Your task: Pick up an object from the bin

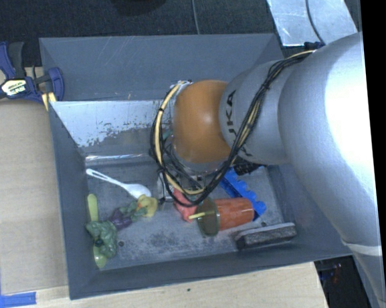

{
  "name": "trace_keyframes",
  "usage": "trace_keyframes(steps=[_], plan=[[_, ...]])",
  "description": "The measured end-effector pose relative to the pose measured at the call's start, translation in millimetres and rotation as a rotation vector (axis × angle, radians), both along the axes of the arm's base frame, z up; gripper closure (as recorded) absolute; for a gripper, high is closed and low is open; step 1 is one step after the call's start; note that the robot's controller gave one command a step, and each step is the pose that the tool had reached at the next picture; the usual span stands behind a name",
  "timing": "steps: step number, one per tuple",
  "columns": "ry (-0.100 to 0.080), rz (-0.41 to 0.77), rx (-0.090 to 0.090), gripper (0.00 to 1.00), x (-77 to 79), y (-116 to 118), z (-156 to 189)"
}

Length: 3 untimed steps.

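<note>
Most of my gripper [163, 186] sits hidden under the arm's orange cover, and just a small grey part shows at the bin's middle. Right below it lies a red-orange cylinder [236, 211] on its side, with an olive-green end facing left. A white plastic spoon [117, 183] lies just left of the gripper, its bowl pointing toward it. A small yellow and purple toy [138, 208] rests beside the spoon's bowl. A blue toothed plastic piece [244, 188] lies behind the cylinder, partly under the arm.
A green leafy toy with a yellow-green stick [99, 236] lies by the bin's left wall. A dark grey block [266, 235] rests along the front wall at the right. The arm and its cables cover the bin's right half.
</note>
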<state>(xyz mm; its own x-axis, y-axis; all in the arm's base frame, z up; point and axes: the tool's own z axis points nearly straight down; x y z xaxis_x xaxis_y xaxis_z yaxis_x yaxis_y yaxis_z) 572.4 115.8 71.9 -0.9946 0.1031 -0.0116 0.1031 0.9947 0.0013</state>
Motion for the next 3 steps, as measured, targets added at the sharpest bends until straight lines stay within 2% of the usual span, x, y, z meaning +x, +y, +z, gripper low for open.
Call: trace_keyframes(steps=[1, 2, 3], plan=[[0.000, 0.000, 0.000, 1.00, 0.0, 0, 0], [0.002, -0.036, 0.001, 1.00, 2.9, -57, 50], [-0.006, -0.072, 0.000, 1.00, 5.7, -95, 79]])
